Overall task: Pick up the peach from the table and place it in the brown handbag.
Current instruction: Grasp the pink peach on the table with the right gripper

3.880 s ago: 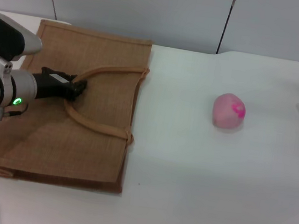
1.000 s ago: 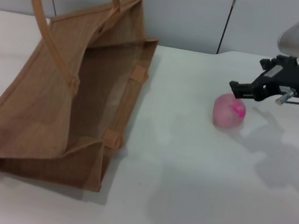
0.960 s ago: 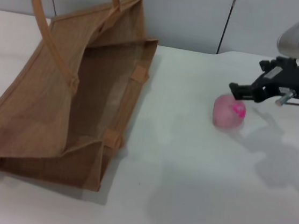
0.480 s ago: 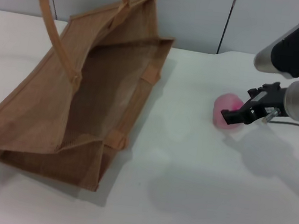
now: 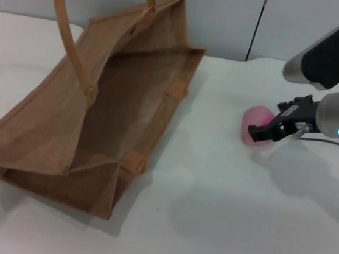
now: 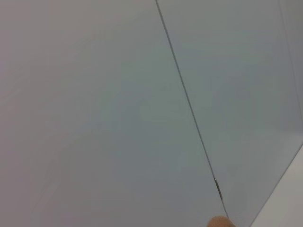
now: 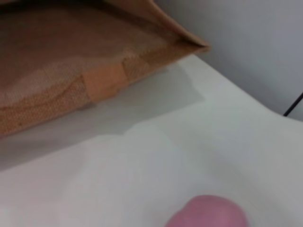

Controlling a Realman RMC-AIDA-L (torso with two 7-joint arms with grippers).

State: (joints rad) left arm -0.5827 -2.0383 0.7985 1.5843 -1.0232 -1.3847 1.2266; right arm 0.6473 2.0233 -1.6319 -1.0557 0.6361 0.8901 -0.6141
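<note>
Presently the step in hand is the pick-up: the right hand (image 5: 260, 135) is down at the peach (image 5: 256, 123), its dark fingers lying across the fruit's near right side, and whether they are spread or already pinching it I cannot tell from the head view. The peach sits on the white worktop (image 5: 220, 218), well apart from the brown handbag (image 5: 98, 106), which stands tilted on the robot's left with its mouth open toward the fruit and one loop handle (image 5: 70, 30) drawn upward out of view. The left hand does not appear; its wrist view shows a pale wall panel (image 6: 118, 94) with a thin seam, a bit of the tan bag handle at the bottom edge and a white corner at the lower right. The right wrist view shows the top of the peach (image 7: 208, 213) close in and the bag's open edge (image 7: 104, 78) beyond. In my judgement, the next move calls for a firm closure on the fruit, a clean lift, then a carry across the bare worktop into the bag's mouth. The surface is smooth and plain; grey wall panels stand behind it.
</note>
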